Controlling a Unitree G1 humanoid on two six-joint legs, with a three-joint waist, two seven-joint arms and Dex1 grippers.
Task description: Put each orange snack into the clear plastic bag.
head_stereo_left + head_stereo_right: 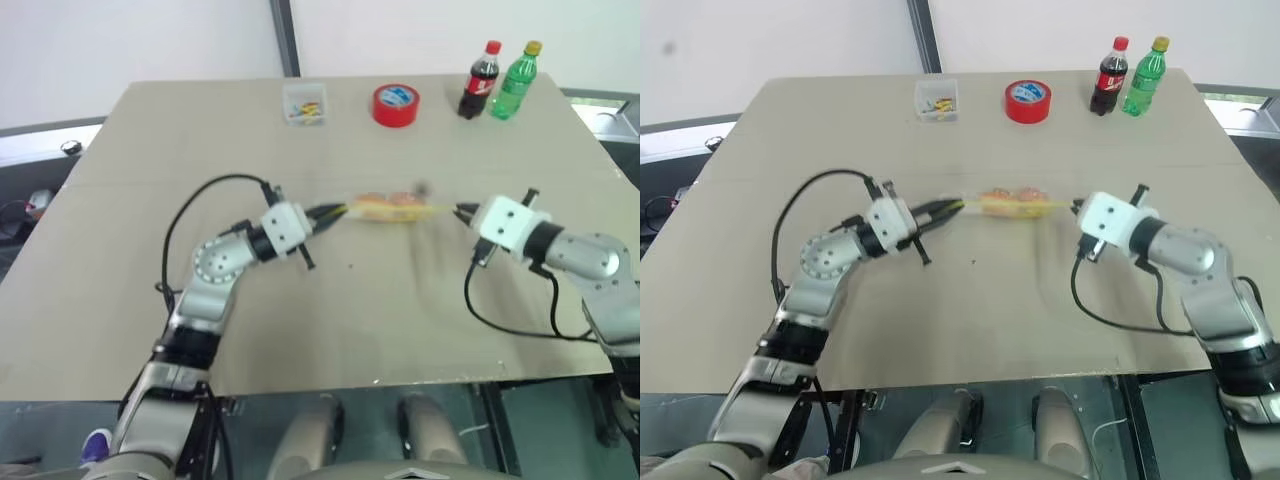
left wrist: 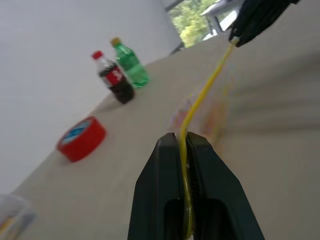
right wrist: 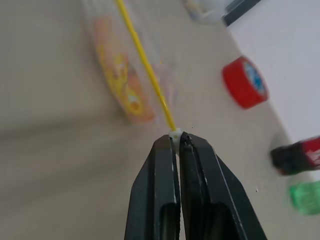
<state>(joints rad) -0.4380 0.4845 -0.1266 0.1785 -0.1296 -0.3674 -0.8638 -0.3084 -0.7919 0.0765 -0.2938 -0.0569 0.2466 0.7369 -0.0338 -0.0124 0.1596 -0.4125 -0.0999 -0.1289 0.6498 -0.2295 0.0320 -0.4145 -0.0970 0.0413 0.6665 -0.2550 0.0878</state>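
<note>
Left gripper [image 1: 325, 213]: left of the frame centre in the head views; the two black fingers are pressed together on the yellow strip at one end of the clear plastic bag [image 1: 392, 208]. In the left wrist view the strip runs out from between the fingers [image 2: 160, 185].
Right gripper [image 1: 462, 212]: right of centre, at about the same height in the frame; its fingers are also closed, pinching the other end of the yellow strip. In the right wrist view a small white tip of the strip sits between the fingertips [image 3: 192, 147].
Clear plastic bag: stretched between the two grippers, in the middle of the frame; it looks blurred. I cannot tell if it touches the table [image 1: 380, 330] or hangs above it.
Orange snacks [image 1: 385, 205]: orange-yellow shapes visible through the bag; they are blurred, so I cannot count them.
Clear box [image 1: 304, 104]: upper part of the frame, left of centre, on the far side of the table, with small coloured bits inside.
Red tape roll [image 1: 395, 105]: just right of the box, lying flat.
Cola bottle [image 1: 481, 80]: upper right, upright, red cap.
Green bottle [image 1: 515, 81]: just beside the cola bottle, upright, yellow cap.
</note>
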